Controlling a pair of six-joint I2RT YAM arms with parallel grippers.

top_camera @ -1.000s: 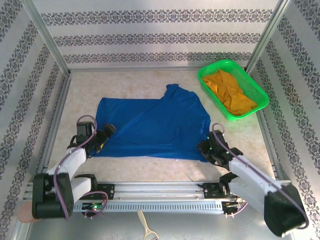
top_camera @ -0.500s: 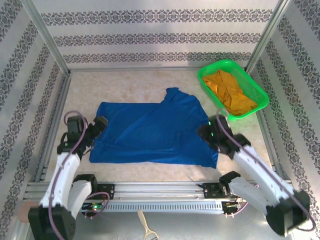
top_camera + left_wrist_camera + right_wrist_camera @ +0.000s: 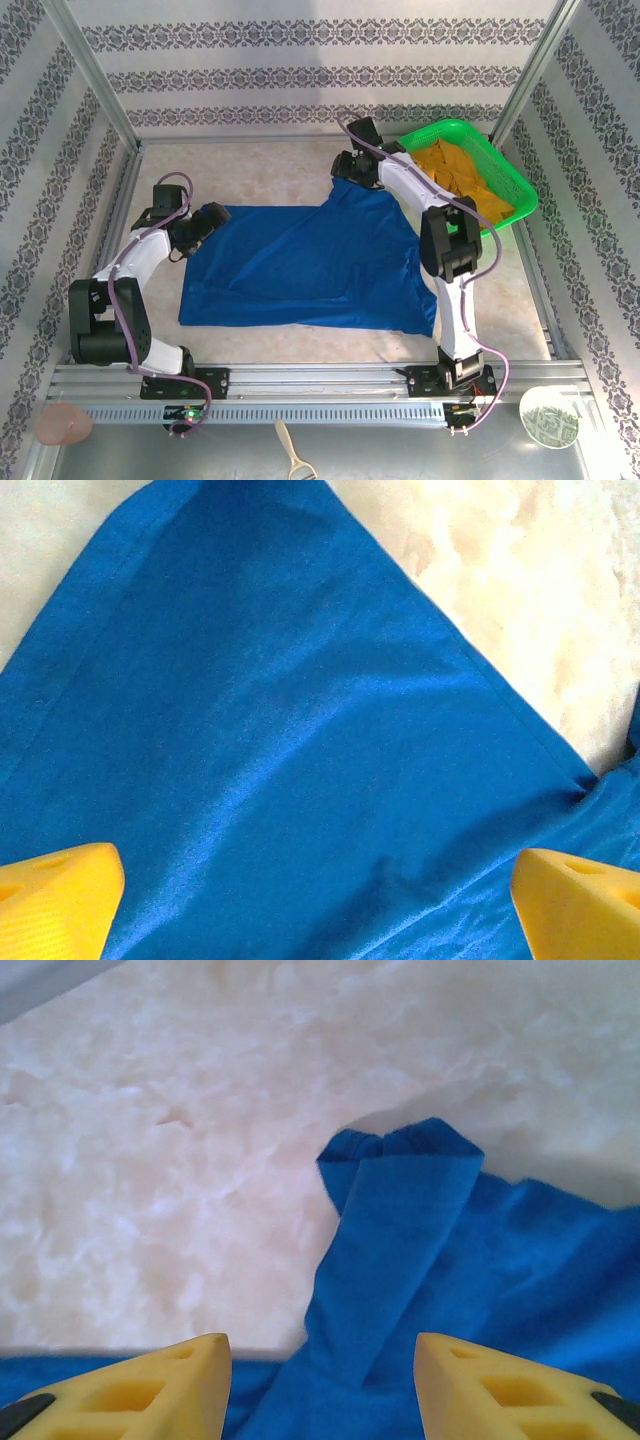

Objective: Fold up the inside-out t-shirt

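Note:
The inside-out t-shirt [image 3: 300, 265] lies spread flat in the middle of the table, royal blue, with one sleeve [image 3: 347, 188] sticking out toward the far side. My left gripper [image 3: 210, 220] hovers over the shirt's far left corner. In the left wrist view its yellow fingertips [image 3: 55, 900] stand wide open above smooth blue cloth [image 3: 300, 730], with nothing between them. My right gripper [image 3: 345, 165] is stretched out to the far sleeve. In the right wrist view it is open [image 3: 322, 1385], and the folded sleeve flap [image 3: 395, 1230] lies below and ahead of it, not pinched.
A green basket [image 3: 500, 222] holding an orange-yellow garment [image 3: 470, 185] stands at the far right, close to the right arm. Patterned walls and metal posts enclose the table. The arms' rail [image 3: 320, 380] runs along the near edge.
Both grippers have moved to the shirt's far edge, the left to the far left corner and the right to the sleeve. The right jaws have widened.

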